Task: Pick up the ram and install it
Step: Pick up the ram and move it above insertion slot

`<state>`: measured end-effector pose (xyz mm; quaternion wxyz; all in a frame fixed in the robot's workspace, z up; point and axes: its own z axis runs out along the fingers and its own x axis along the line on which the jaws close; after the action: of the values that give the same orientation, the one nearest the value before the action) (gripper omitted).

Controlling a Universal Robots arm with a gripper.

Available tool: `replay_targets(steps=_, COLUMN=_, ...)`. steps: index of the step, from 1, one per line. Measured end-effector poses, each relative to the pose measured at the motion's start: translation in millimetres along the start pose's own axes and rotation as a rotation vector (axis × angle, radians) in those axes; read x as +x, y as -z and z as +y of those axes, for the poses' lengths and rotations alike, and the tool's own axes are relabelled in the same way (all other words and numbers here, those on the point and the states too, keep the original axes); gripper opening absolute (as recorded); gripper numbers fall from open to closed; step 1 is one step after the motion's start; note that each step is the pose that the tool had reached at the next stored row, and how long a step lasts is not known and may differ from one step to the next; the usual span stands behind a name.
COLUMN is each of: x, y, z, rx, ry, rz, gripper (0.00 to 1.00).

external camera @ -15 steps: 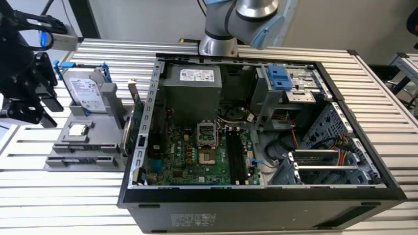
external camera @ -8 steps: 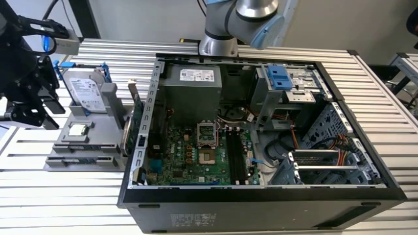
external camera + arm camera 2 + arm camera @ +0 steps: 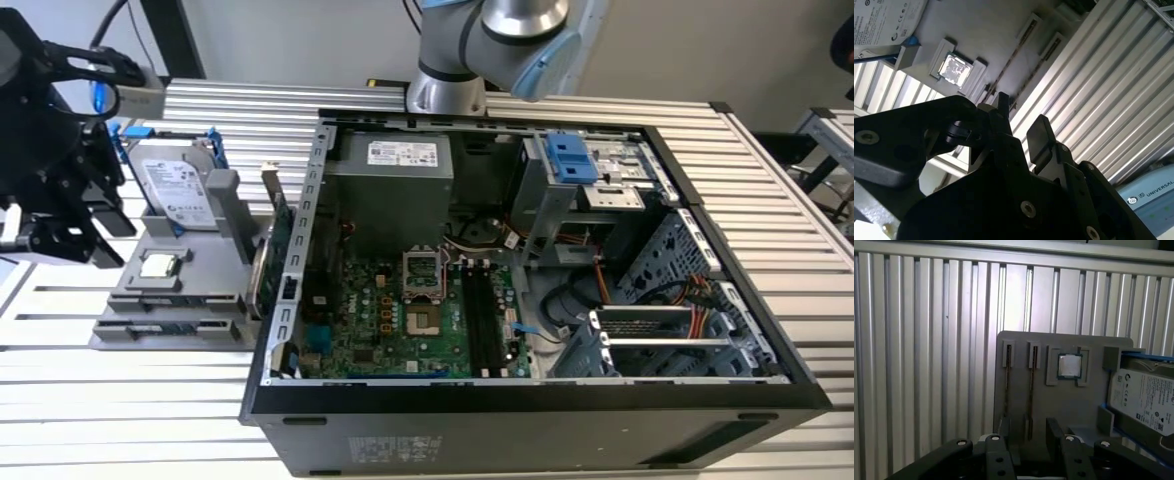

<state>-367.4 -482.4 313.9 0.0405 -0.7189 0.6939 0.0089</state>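
Two slim dark strips stand on edge in the slots of a grey holder (image 3: 1064, 405); I take them for the ram (image 3: 1031, 382), with a second stick (image 3: 1007, 372) beside it. In the first wrist view my gripper (image 3: 1029, 434) hangs above the holder, open, its fingers either side of the line of one stick and nothing between them. The second wrist view shows the fingertips (image 3: 1041, 131) apart over the same ram (image 3: 1006, 67). In the exterior view the gripper (image 3: 60, 245) is at the far left, over the holder (image 3: 160, 325) and outside the computer case (image 3: 534, 400).
On the holder also lie a square silver CPU chip (image 3: 1070, 366) and a hard drive (image 3: 1146, 400). A green card (image 3: 271, 245) stands against the case's wall. Inside the case, the motherboard's black memory slots (image 3: 483, 320) run beside the CPU socket (image 3: 423, 285). Ribbed aluminium table (image 3: 929, 340) all around.
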Motion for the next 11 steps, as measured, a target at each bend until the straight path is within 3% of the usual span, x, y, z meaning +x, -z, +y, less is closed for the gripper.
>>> replay_targets(steps=11, x=-0.1, y=-3.2, z=0.4, rx=0.0013, ry=0.000, rz=0.0000, gripper=1.00)
